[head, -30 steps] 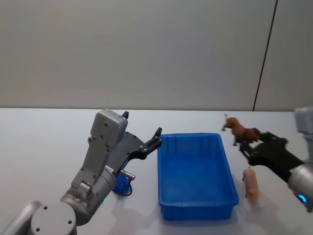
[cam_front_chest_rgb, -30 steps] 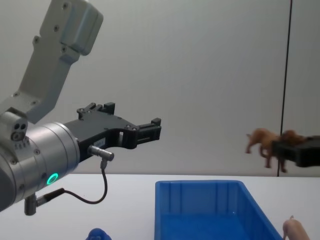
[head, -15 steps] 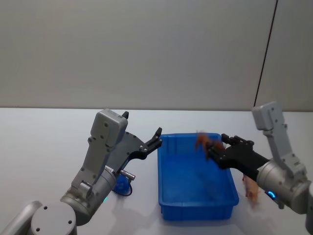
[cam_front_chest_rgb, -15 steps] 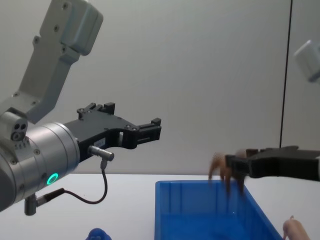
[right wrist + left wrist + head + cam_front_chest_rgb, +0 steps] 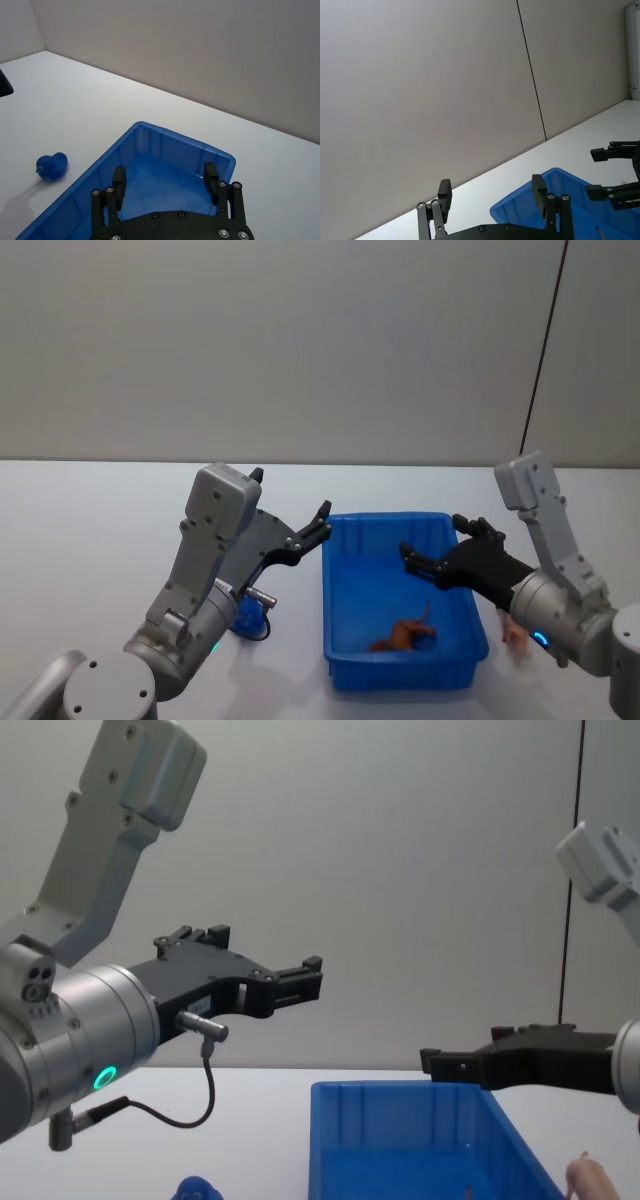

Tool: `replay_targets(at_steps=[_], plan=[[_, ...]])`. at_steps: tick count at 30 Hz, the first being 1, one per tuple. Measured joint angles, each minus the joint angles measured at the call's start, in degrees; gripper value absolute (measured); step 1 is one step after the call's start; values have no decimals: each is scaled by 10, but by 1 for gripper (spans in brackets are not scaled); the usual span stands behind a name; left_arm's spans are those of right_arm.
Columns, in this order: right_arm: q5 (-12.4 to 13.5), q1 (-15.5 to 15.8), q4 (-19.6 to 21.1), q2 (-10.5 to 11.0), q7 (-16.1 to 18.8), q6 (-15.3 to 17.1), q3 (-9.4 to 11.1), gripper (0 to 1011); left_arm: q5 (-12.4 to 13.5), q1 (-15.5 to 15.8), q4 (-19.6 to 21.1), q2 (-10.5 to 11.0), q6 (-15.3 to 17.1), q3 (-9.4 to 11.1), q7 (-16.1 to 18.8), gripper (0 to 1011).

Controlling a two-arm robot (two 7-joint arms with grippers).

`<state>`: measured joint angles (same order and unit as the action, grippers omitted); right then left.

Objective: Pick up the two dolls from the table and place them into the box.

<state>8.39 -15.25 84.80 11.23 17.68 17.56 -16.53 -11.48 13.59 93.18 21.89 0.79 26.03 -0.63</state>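
Observation:
The blue box [image 5: 400, 672] stands on the white table [image 5: 90, 530]. A brown animal figure [image 5: 403, 634] lies on its floor near the front wall. My right gripper [image 5: 435, 555] hovers open above the box interior, holding nothing; its wrist view shows its fingers [image 5: 119, 182] spread over the box [image 5: 165, 147]. The peach doll [image 5: 513, 632] lies on the table right of the box, partly hidden by my right arm. The blue doll [image 5: 244, 616] sits left of the box, also seen as the blue doll [image 5: 51, 166]. My left gripper [image 5: 310, 530] hangs open above the box's left rim.
A grey wall with a dark vertical seam [image 5: 540, 360] rises behind the table. In the chest view my left arm [image 5: 90, 1030] fills the left side, with a cable [image 5: 200, 1105] looping under it. Bare tabletop spreads to the far left and behind the box.
My right gripper swung left over the box with the brown figure and opened; the figure has dropped to the box floor. The left arm has not moved.

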Motion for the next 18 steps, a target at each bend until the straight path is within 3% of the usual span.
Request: replay_targets(at_steps=[3,18], plan=[[2,3,3,3,-4,-5,2,998,0,0,0,0,0,0,0,1001],[36,44,39,38,-37,-15,27,1001,0,0,0,0,0,0,0,1001]])
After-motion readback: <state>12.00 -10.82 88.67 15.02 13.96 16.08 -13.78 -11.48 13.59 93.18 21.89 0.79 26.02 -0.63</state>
